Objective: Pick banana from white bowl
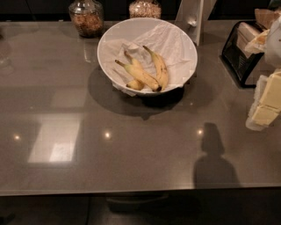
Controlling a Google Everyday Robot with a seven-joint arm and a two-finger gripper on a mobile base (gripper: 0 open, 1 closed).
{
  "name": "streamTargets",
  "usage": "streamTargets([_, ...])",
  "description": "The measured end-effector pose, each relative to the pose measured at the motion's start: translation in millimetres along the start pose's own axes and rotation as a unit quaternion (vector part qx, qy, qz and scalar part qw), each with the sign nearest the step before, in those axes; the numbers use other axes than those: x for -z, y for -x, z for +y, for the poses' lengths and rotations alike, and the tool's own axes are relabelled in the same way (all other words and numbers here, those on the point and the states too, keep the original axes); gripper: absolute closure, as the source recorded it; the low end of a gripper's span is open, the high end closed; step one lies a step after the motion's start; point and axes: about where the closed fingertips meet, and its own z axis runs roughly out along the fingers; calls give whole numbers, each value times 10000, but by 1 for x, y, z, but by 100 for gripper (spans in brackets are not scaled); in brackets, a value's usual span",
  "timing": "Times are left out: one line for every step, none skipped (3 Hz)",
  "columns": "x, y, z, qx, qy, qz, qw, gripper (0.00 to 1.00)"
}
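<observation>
Upper centre of frame: bananas [147,75] lie in white bowl [115,33] on crumpled paper [173,39]. Light, soft-ish, skin bruises easily, so grip the top one mid-length w/ gentle squeeze. Gripper [266,105] at right edge over counter [131,154], well apart from bowl; wide open.

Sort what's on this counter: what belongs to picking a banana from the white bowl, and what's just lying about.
For the job:
bananas
white bowl
gripper, at the right edge, apart from the bowl

Lying about:
left jar
right jar
black rack
</observation>
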Motion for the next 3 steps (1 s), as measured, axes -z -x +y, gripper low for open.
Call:
streamTargets([0, 0, 0, 0, 0, 0, 10000, 0])
streamTargets([1, 10, -7, -77, -68, -321, 9994, 0])
streamTargets([-1, 38, -30, -257, -158, -1094, 9935, 0])
